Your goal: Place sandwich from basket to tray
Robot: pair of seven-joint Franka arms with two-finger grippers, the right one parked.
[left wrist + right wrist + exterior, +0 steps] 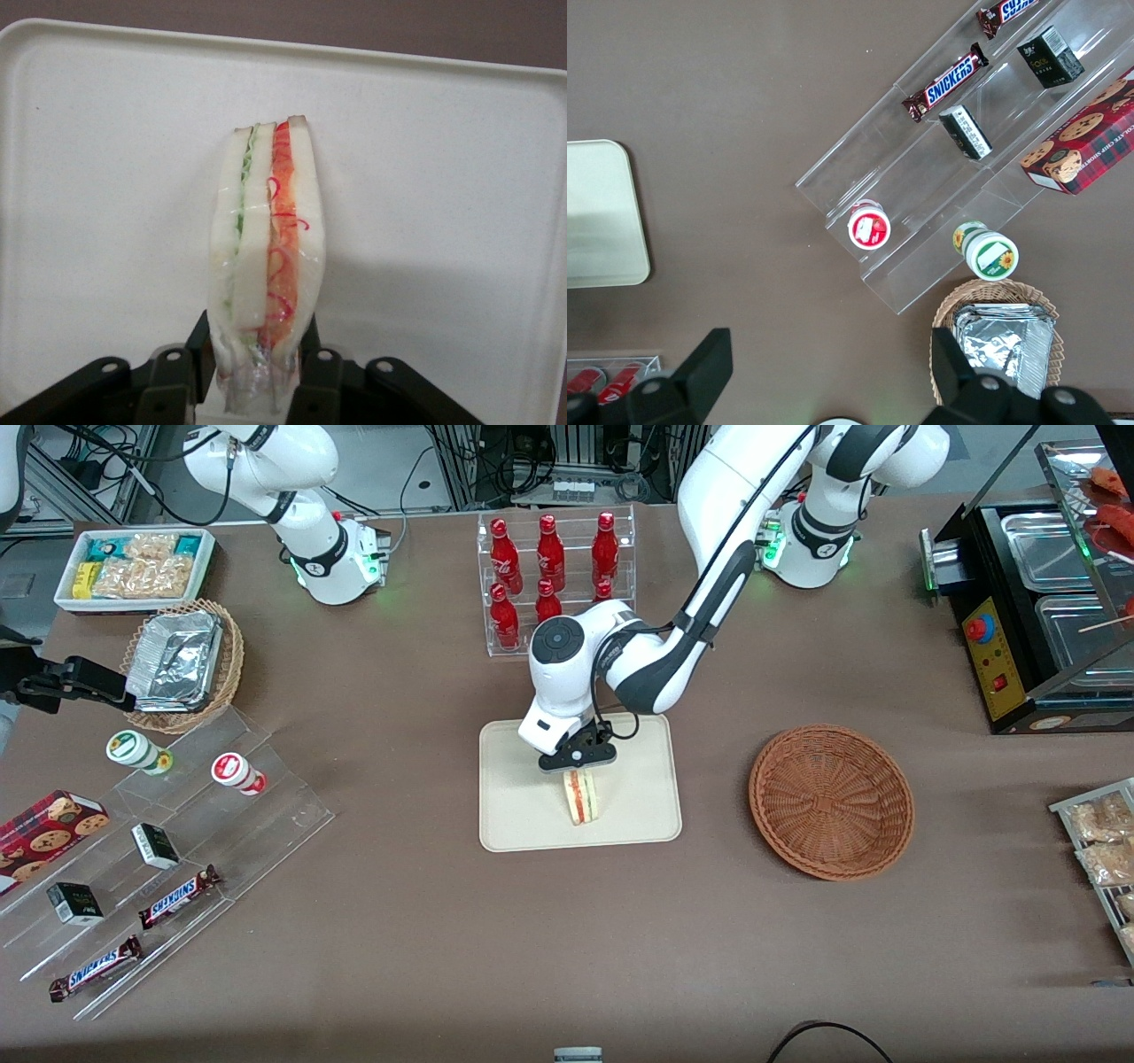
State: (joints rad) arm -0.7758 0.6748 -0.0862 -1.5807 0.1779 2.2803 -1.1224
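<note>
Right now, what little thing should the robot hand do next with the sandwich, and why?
Probably open its fingers and let go. The gripper is shut on the sandwich, which already sits over the tray and seems to touch it, while the basket holds nothing. Then it can lift away.

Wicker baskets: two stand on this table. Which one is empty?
The round reddish-brown wicker basket beside the cream tray; the lighter basket holds foil trays. The tool grips the sandwich over the tray.

A big brown table (425, 957) fills the room. Past its top edge there is a grey floor (390, 460) with black cables (133, 460) and metal frames (496, 460). The light is bright and even.
</note>
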